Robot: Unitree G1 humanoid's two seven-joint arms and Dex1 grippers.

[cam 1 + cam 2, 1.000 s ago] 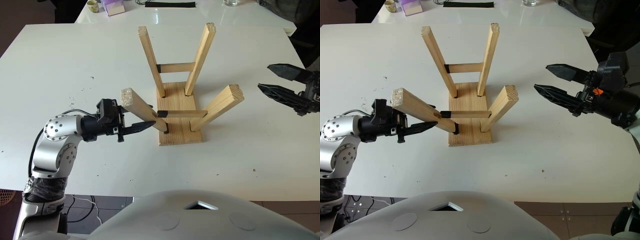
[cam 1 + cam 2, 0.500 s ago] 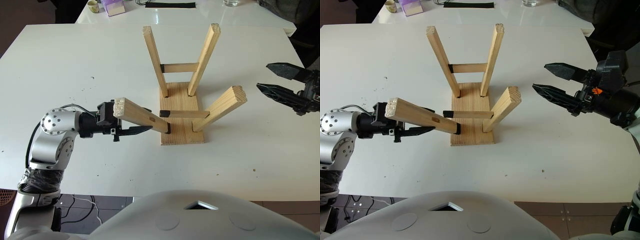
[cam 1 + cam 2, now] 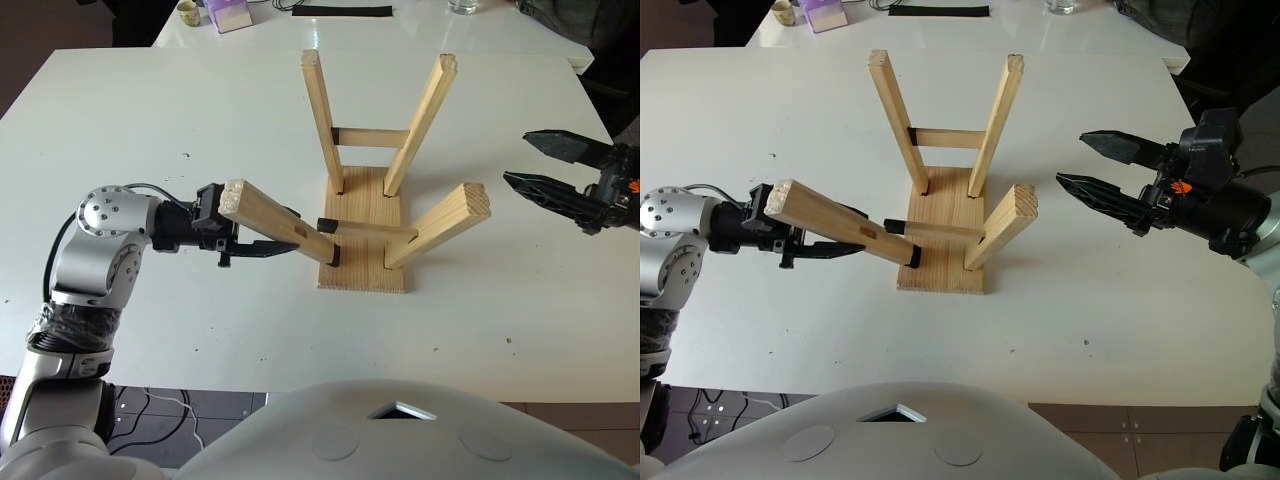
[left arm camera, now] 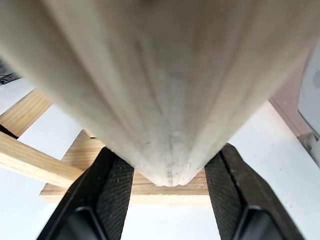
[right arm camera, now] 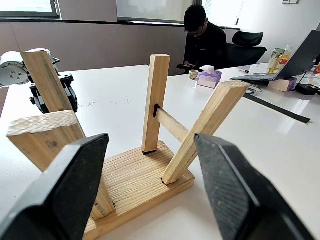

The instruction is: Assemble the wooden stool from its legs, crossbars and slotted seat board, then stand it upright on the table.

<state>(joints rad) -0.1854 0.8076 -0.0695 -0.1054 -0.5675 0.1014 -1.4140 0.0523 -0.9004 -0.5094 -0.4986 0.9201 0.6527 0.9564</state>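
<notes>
Left eye view: left claw (image 3: 262, 247) clamps one leaning leg (image 3: 278, 226), long axis slanting lower-right into the seat board (image 3: 365, 276); right claw (image 3: 517, 157), spread and empty, faces the other tilted leg (image 3: 440, 225).

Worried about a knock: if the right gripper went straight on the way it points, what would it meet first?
Probably the far right leg, which stands straight ahead of the right gripper; the near right leg would pass close by one side. Depth is unclear.
</notes>
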